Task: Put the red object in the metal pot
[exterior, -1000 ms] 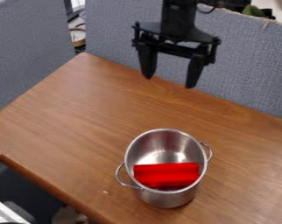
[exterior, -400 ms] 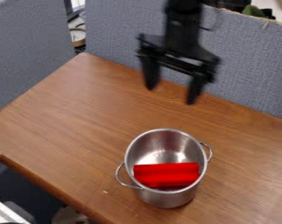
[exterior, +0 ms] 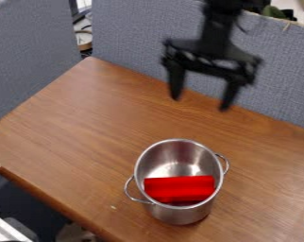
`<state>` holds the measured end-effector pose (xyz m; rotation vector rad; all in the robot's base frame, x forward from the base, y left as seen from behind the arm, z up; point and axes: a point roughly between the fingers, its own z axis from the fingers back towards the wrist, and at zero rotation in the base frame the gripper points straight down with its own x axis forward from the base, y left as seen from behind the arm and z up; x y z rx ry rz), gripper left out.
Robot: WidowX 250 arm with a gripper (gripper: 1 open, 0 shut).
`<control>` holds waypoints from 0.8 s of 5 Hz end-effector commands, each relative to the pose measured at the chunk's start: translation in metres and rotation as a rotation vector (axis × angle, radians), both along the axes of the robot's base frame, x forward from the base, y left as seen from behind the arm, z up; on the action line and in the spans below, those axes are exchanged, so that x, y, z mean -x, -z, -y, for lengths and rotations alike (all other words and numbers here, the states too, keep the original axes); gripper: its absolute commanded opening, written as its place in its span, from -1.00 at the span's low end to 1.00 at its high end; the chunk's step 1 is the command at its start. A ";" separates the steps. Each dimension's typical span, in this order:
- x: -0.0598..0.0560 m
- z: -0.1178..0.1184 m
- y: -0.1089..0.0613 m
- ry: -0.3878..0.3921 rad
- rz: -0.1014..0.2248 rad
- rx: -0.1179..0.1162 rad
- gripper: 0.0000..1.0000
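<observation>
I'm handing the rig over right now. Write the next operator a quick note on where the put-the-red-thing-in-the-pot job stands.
End effector: open, nothing between its fingers, raised over the far part of the table, away from the pot; blurred in the picture.
Red block: inside the metal pot, lying on its side.
Metal pot: upright on the near part of the table, open at the top, a loop handle on each side.
Done: the block is in the pot.
Left: nothing more for the task, as far as I can judge; probably just keep the arm clear of the pot.
</observation>
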<state>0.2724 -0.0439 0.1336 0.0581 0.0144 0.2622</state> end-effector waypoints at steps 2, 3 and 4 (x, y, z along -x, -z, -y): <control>0.009 -0.056 -0.013 -0.277 0.072 -0.028 1.00; 0.007 -0.053 -0.012 -0.334 0.076 -0.028 1.00; 0.013 -0.056 0.017 -0.314 0.064 -0.020 1.00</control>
